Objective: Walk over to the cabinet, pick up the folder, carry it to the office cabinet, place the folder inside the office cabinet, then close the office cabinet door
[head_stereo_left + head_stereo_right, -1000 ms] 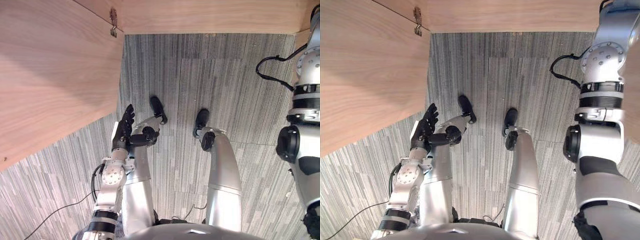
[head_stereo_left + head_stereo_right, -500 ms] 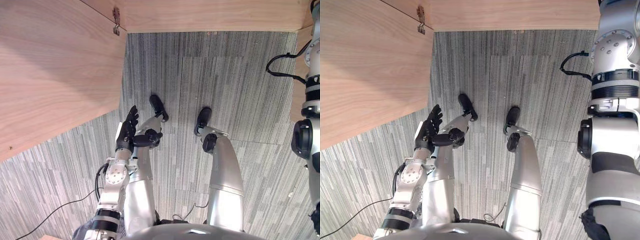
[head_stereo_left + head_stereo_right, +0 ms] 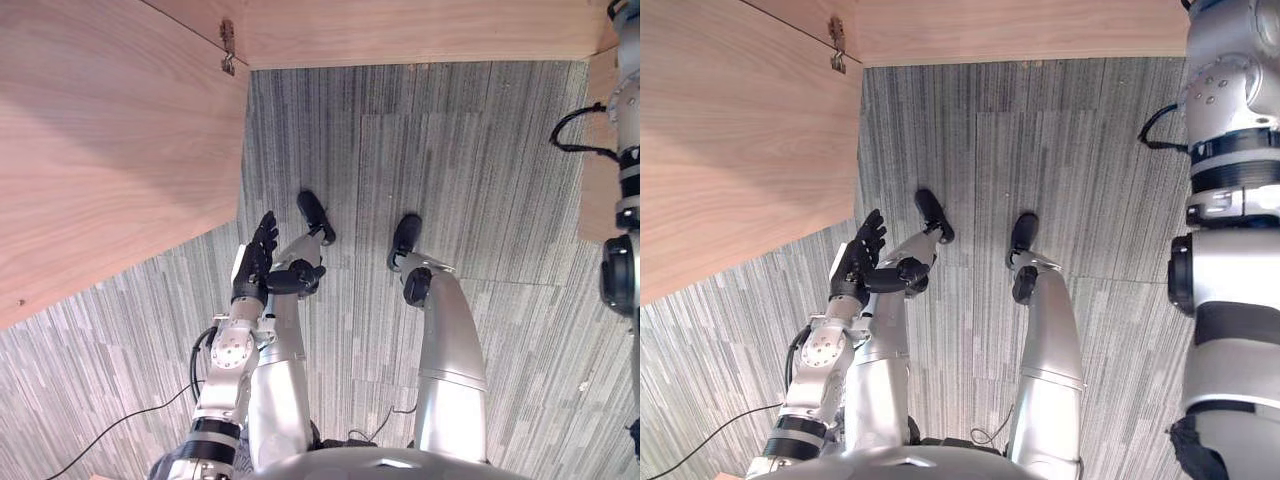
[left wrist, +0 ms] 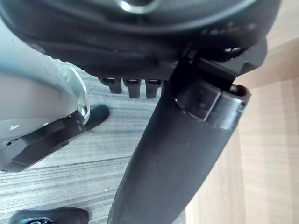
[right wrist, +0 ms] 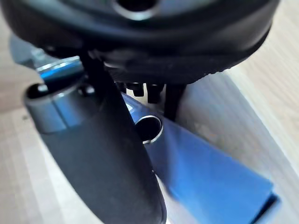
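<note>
The blue folder (image 5: 210, 172), with a metal-rimmed finger hole (image 5: 149, 129), lies flat on a pale wooden shelf (image 5: 261, 84) of the office cabinet. My right hand (image 5: 103, 149) hovers just over it with fingers straight and the thumb standing clear, nothing pinched. That arm (image 3: 1230, 200) reaches up along the right side of the eye views. My left hand (image 3: 252, 268) hangs low beside me, open and empty, close to the lower corner of the cabinet door (image 3: 110, 150); its thumb (image 4: 177, 154) shows in the left wrist view.
The wide wooden door stands swung out on my left, hung on a metal hinge (image 3: 228, 60). The cabinet's front edge (image 3: 420, 35) runs across the top and a side panel (image 3: 598, 150) stands at the right. Grey striped carpet (image 3: 460, 150) lies between them.
My right arm has shifted further right and up in the eye views. The left hand has kept its place and stays open.
</note>
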Controlling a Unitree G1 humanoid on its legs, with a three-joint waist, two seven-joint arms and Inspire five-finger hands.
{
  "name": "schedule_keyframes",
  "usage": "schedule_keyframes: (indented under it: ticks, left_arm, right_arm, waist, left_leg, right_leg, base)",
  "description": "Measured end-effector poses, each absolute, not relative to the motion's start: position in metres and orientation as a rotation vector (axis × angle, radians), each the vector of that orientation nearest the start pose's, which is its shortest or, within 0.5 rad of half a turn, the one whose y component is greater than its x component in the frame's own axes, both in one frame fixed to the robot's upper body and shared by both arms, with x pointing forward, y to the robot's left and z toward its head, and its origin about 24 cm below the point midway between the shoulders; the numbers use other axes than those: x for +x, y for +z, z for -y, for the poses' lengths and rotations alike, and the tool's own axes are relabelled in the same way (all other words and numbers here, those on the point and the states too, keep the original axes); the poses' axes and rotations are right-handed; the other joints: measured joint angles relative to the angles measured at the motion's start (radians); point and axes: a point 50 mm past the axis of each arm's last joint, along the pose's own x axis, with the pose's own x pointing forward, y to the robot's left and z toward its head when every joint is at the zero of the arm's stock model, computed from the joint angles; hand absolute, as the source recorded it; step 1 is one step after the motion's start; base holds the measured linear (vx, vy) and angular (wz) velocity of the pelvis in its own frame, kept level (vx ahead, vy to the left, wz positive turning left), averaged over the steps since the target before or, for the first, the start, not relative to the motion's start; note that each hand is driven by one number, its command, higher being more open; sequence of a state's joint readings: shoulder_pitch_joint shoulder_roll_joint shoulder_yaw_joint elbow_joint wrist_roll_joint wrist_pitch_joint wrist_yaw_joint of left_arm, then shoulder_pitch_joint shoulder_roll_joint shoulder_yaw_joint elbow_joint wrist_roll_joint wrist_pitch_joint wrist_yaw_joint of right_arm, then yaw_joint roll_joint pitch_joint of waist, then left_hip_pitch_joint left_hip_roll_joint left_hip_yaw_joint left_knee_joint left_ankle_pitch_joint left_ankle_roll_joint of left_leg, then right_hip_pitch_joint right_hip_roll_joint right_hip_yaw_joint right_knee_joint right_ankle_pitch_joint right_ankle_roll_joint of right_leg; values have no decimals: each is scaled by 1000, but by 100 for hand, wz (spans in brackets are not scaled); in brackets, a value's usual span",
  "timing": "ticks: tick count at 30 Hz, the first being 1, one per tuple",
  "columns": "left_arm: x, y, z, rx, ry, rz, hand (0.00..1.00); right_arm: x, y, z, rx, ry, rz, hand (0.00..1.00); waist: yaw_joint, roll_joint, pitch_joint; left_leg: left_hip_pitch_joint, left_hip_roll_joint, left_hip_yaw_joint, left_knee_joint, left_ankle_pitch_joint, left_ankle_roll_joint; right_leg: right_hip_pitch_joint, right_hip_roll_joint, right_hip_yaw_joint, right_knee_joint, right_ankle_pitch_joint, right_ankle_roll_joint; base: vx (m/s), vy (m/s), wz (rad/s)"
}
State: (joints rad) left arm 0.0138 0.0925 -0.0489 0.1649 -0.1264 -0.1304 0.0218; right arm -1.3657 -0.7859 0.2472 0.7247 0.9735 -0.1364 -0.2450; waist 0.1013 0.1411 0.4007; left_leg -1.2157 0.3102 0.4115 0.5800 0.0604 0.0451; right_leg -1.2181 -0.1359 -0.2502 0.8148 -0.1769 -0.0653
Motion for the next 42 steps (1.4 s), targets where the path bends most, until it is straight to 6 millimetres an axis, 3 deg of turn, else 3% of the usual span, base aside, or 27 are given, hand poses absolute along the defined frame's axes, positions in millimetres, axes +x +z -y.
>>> schedule_keyframes:
  ticks: [6, 10, 25, 34, 40, 42]
  left_arm:
    - [251, 13, -159, 11, -52, -56, 100]
    - [255, 15, -157, 33, -75, -50, 100]
    - [268, 24, -158, 53, -81, -22, 100]
    - [276, 34, -166, 104, -74, 11, 100]
    - [280, 41, -172, 142, -75, 34, 100]
    - [280, 41, -172, 150, -78, 34, 100]
  right_arm:
    - [366, 406, 229, 16, -141, 685, 100]
    - [368, 411, 214, -38, -107, 683, 100]
    - [368, 414, 206, -213, -72, 684, 100]
    - [359, 371, 195, -273, 60, 717, 100]
    - [352, 346, 201, -281, 131, 707, 100]
    - [351, 340, 203, -278, 137, 702, 100]
  waist:
    - [-5, 0, 0]
    - [-5, 0, 0]
    - [0, -1, 1]
    - [-4, -9, 1]
    - [-19, -62, -2]
    - [-19, -67, -3]
  left_leg:
    - [28, 6, 12, 0, -2, 3]
    - [33, 9, 16, -1, -2, 4]
    - [34, 26, 13, 8, -11, 12]
    - [41, 32, 15, 36, -45, 16]
    - [42, 31, 17, 43, -57, 17]
    - [44, 30, 16, 48, -62, 19]
  right_leg:
    - [29, 4, 0, -17, -1, 4]
    - [35, 5, -2, -28, 2, 9]
    - [52, 22, -9, -48, 3, 10]
    - [69, 24, 1, -53, -5, 22]
    - [73, 23, 4, -51, -11, 27]
    - [79, 22, 3, -52, -13, 30]
  base:
    - [-8, 72, -4]
    - [-12, 69, -5]
    - [-8, 65, -2]
    - [16, 70, -3]
    - [35, 57, 0]
    - [43, 56, 1]
